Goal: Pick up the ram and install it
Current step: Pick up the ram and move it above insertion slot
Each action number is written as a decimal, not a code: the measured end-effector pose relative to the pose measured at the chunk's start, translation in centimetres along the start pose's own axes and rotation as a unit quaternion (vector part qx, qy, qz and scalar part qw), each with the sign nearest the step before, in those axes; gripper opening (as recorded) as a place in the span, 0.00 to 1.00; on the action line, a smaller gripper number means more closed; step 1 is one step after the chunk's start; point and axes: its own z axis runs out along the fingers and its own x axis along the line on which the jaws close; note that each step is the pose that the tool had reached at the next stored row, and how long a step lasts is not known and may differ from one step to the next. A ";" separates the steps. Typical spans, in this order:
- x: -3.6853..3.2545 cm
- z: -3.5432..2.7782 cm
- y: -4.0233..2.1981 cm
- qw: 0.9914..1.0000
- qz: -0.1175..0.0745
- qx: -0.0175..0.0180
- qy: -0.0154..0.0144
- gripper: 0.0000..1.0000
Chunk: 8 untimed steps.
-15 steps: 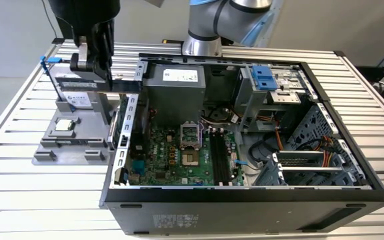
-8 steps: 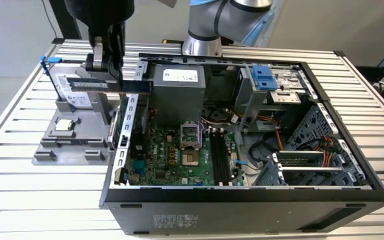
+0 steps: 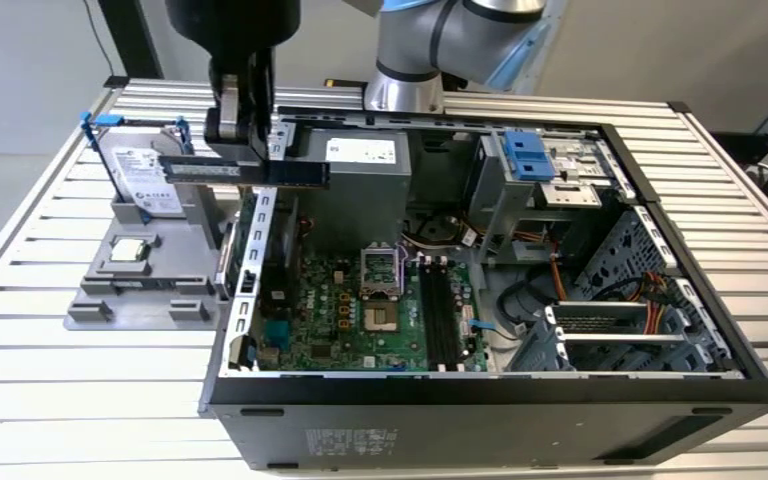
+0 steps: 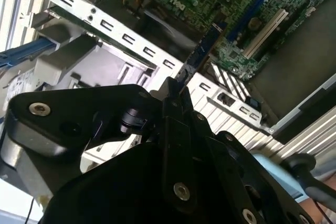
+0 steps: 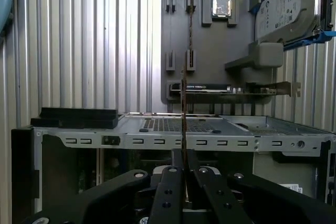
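Observation:
My gripper (image 3: 243, 158) is shut on the ram (image 3: 299, 174), a long dark stick with a label. It hangs level in the air above the open computer case's wall on the exterior view's left, between the grey fixture and the motherboard (image 3: 357, 315). In the second wrist view the ram (image 4: 202, 51) runs edge-on out from the black fingers (image 4: 173, 103), over the case's metal rail. In the first wrist view the ram (image 5: 184, 98) is a thin line rising from the gripper (image 5: 184, 174). The black memory slots (image 3: 440, 310) lie on the motherboard, well below and to the exterior view's right.
A grey fixture (image 3: 137, 285) beside the case holds a silver hard drive (image 3: 144, 175) and a processor chip (image 3: 127, 250). Inside the case (image 3: 491, 395) sit the processor socket (image 3: 379, 270), a power supply (image 3: 364, 160), cables and a drive cage (image 3: 624, 330). The slatted metal table (image 3: 64, 390) surrounds everything.

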 end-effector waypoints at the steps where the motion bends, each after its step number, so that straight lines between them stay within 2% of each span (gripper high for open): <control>1: 0.00 -0.01 -0.17 1.000 0.000 0.000 0.000 0.00; 4: 0.00 -0.03 -0.56 1.000 0.000 0.000 0.000 0.00; 8: 0.00 -0.08 -1.40 1.000 0.000 0.000 0.000 0.00</control>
